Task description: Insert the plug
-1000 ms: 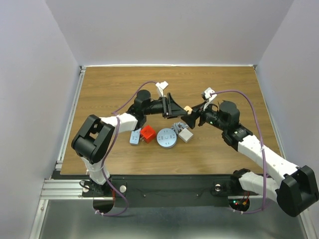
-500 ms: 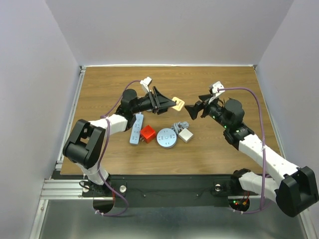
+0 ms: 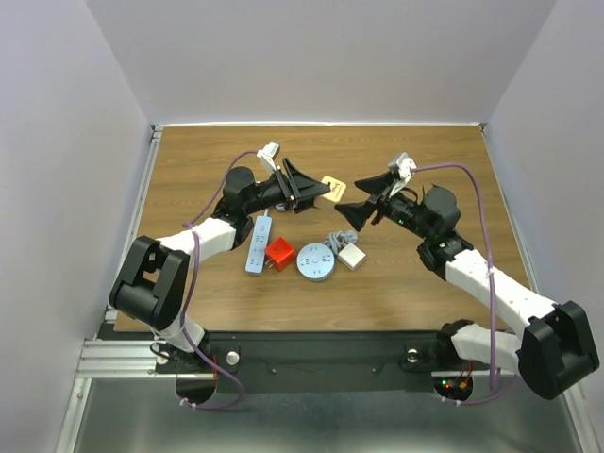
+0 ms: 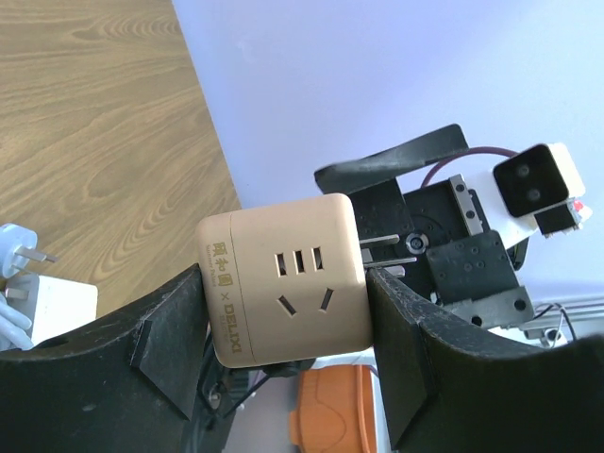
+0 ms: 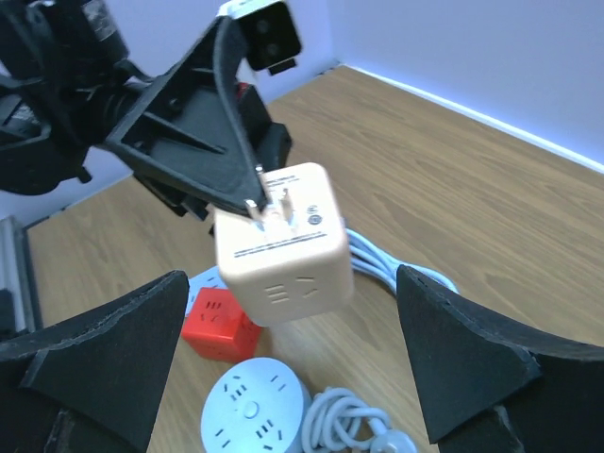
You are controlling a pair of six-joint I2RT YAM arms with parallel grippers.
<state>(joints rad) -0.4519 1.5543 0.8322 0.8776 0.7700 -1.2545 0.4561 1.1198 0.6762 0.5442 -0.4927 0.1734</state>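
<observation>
My left gripper (image 3: 316, 187) is shut on a beige cube socket adapter (image 3: 333, 188) and holds it above the table. In the left wrist view the cube (image 4: 283, 278) sits between my two black fingers, its socket face towards the camera. In the right wrist view the cube (image 5: 283, 245) shows metal prongs (image 5: 274, 203) on its top face. My right gripper (image 3: 360, 201) is open wide and empty, just right of the cube and not touching it. Its fingers (image 5: 94, 349) frame the cube from below in the right wrist view.
On the wooden table (image 3: 208, 160) under the grippers lie a white power strip (image 3: 258, 243), a red cube socket (image 3: 279, 253), a round grey socket (image 3: 315, 261) and a white adapter with a coiled cable (image 3: 351, 255). The red cube (image 5: 219, 321) and round socket (image 5: 255, 415) show below my right gripper.
The beige cube passed from between both grippers to the left gripper alone. The left arm carried it up and to the left. The right gripper opened wide and drew back.
</observation>
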